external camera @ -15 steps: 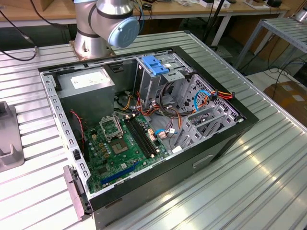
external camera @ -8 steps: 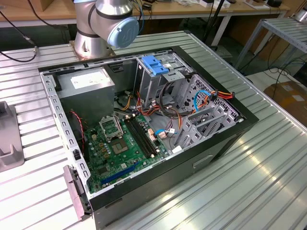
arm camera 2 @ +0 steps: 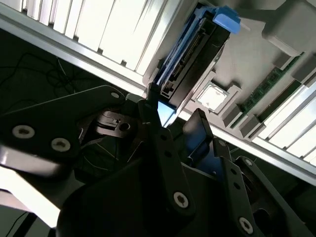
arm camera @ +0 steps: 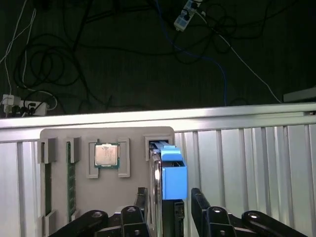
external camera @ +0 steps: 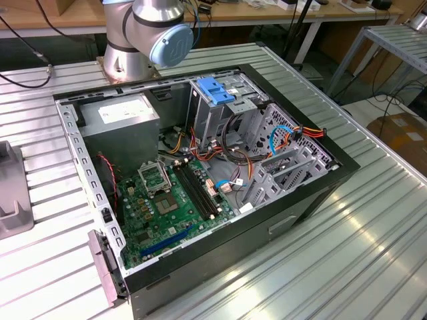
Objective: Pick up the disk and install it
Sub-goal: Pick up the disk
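Observation:
The disk stands on edge in a slot of a grey parts holder. I see its grey metal body and a bright blue side rail. In the second wrist view the disk runs away from the fingers, its blue rail end farthest off. My gripper is open and straddles the disk, one black finger on each side with a thin gap. In the second wrist view the gripper has both fingertips beside the disk's near end.
The holder also carries a processor chip and memory sticks. It lies on a ribbed metal table. The open computer case holds a motherboard, a power-supply box and a drive cage with a blue tab.

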You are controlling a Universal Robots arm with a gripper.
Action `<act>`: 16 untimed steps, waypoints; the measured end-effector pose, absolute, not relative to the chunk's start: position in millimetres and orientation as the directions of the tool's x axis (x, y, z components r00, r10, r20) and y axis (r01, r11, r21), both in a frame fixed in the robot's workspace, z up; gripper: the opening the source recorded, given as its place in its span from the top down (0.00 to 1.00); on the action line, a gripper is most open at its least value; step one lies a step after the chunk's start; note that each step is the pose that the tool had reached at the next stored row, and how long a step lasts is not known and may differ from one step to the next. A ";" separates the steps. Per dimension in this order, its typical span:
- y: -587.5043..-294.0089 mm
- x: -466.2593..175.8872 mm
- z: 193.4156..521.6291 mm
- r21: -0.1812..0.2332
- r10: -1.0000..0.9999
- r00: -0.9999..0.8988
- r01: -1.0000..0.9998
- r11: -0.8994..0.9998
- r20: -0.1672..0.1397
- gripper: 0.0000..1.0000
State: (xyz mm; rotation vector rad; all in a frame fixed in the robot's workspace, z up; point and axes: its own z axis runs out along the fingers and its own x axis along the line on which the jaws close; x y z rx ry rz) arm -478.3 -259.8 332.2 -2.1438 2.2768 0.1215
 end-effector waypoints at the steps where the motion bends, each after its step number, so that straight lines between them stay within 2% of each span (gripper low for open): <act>1: -259.5 -479.5 330.5 0.049 -0.996 -0.061 -0.997 0.058 -0.064 0.52; 16: -259.1 -486.0 304.6 0.049 -0.996 -0.060 -0.997 0.057 -0.067 0.52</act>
